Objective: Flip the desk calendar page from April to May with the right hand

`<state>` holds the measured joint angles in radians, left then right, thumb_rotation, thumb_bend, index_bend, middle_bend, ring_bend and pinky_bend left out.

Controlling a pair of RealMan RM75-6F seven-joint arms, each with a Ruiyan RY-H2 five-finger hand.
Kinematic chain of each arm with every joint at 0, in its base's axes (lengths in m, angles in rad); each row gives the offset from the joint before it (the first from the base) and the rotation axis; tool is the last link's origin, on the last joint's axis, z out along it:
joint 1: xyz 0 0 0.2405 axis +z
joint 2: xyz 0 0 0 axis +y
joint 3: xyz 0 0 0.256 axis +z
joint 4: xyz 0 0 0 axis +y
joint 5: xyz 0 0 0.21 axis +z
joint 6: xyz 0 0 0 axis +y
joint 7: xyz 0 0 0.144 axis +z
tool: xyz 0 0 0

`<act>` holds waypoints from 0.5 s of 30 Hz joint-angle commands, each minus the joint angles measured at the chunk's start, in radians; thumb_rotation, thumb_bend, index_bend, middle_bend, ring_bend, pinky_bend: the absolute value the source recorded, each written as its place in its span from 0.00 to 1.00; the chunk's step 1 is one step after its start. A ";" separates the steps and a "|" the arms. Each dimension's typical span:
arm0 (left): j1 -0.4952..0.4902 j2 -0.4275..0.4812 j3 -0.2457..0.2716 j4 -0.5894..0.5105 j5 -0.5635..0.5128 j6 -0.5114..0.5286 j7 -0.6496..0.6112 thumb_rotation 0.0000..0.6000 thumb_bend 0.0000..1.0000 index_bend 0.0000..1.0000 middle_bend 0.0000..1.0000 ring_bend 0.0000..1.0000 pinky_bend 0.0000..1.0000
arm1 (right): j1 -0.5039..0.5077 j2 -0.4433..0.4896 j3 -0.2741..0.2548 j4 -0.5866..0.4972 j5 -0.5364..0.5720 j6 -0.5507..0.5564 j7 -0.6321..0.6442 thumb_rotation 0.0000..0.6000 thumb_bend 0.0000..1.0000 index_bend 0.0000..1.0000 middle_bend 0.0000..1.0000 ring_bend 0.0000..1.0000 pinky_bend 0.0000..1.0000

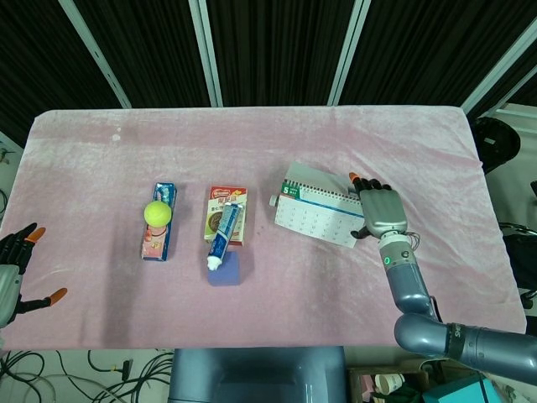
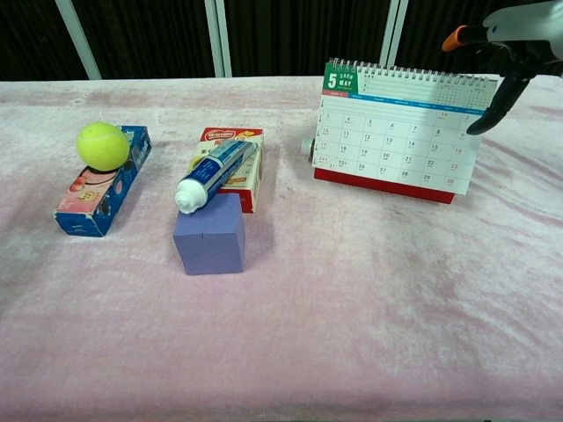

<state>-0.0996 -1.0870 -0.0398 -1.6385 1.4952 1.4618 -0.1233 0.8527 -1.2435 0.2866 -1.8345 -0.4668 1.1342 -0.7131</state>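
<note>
The desk calendar stands right of the table's middle, its front page showing a green "5 MAY" header over a date grid. My right hand hovers just beyond the calendar's right top corner with fingers apart and nothing in them. It is close to the spiral binding, and contact cannot be judged. My left hand rests open at the table's near left edge, far from the calendar; the chest view does not show it.
A yellow tennis ball sits on a blue box. A toothpaste tube leans from a red-and-white box onto a purple cube. Pink cloth covers the table.
</note>
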 commanded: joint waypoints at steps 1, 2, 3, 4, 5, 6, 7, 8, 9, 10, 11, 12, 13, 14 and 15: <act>0.001 0.001 0.001 0.000 0.002 0.001 0.000 1.00 0.00 0.00 0.00 0.00 0.00 | -0.054 0.059 -0.019 -0.053 -0.088 0.034 0.056 1.00 0.04 0.00 0.00 0.02 0.17; 0.001 0.001 0.002 0.000 0.004 0.002 0.001 1.00 0.00 0.00 0.00 0.00 0.00 | -0.073 0.076 -0.026 -0.067 -0.119 0.047 0.074 1.00 0.04 0.00 0.00 0.01 0.16; 0.001 0.001 0.002 0.002 0.006 0.002 0.002 1.00 0.00 0.00 0.00 0.00 0.00 | -0.094 0.093 -0.034 -0.080 -0.152 0.060 0.096 1.00 0.04 0.00 0.00 0.01 0.16; 0.000 0.001 0.003 0.004 0.008 0.003 0.005 1.00 0.00 0.00 0.00 0.00 0.00 | -0.116 0.109 -0.044 -0.092 -0.188 0.073 0.119 1.00 0.05 0.00 0.00 0.00 0.15; 0.000 0.000 0.004 0.005 0.010 0.003 0.007 1.00 0.00 0.00 0.00 0.00 0.00 | -0.143 0.127 -0.058 -0.105 -0.229 0.090 0.144 1.00 0.05 0.00 0.00 0.00 0.15; 0.001 0.000 0.005 0.005 0.011 0.004 0.008 1.00 0.00 0.00 0.00 0.00 0.00 | -0.171 0.144 -0.074 -0.116 -0.274 0.108 0.169 1.00 0.05 0.00 0.00 0.00 0.14; 0.001 0.001 0.005 0.006 0.013 0.005 0.010 1.00 0.00 0.00 0.00 0.00 0.00 | -0.201 0.161 -0.092 -0.124 -0.325 0.129 0.197 1.00 0.05 0.00 0.00 0.00 0.14; 0.002 0.001 0.005 0.008 0.014 0.009 0.015 1.00 0.00 0.00 0.00 0.00 0.00 | -0.248 0.182 -0.123 -0.129 -0.401 0.160 0.240 1.00 0.06 0.00 0.00 0.00 0.14; 0.002 0.001 0.005 0.008 0.015 0.010 0.018 1.00 0.00 0.00 0.00 0.00 0.00 | -0.278 0.194 -0.143 -0.129 -0.452 0.179 0.271 1.00 0.06 0.00 0.00 0.00 0.13; 0.003 0.001 0.006 0.008 0.016 0.011 0.022 1.00 0.00 0.00 0.00 0.00 0.00 | -0.309 0.206 -0.165 -0.125 -0.501 0.201 0.304 1.00 0.07 0.00 0.00 0.00 0.13; 0.004 0.001 0.007 0.009 0.017 0.011 0.026 1.00 0.00 0.00 0.00 0.00 0.00 | -0.342 0.216 -0.188 -0.119 -0.548 0.222 0.338 1.00 0.07 0.00 0.00 0.00 0.12; 0.004 0.001 0.008 0.009 0.017 0.012 0.032 1.00 0.00 0.00 0.00 0.00 0.00 | -0.387 0.229 -0.221 -0.104 -0.614 0.252 0.391 1.00 0.07 0.00 0.00 0.00 0.11; 0.004 0.001 0.009 0.009 0.018 0.012 0.037 1.00 0.00 0.00 0.00 0.00 0.00 | -0.418 0.236 -0.243 -0.092 -0.653 0.271 0.426 1.00 0.07 0.00 0.00 0.00 0.11; 0.004 0.000 0.010 0.011 0.019 0.012 0.043 1.00 0.00 0.00 0.00 0.00 0.00 | -0.450 0.243 -0.269 -0.077 -0.690 0.291 0.458 1.00 0.07 0.00 0.00 0.00 0.10; 0.004 -0.001 0.010 0.011 0.020 0.011 0.048 1.00 0.00 0.00 0.00 0.00 0.00 | -0.479 0.247 -0.292 -0.058 -0.726 0.310 0.485 1.00 0.07 0.00 0.00 0.00 0.10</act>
<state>-0.0956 -1.0870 -0.0308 -1.6285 1.5139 1.4732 -0.0798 0.4997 -1.0474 0.0952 -1.9262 -1.0510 1.3523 -0.3556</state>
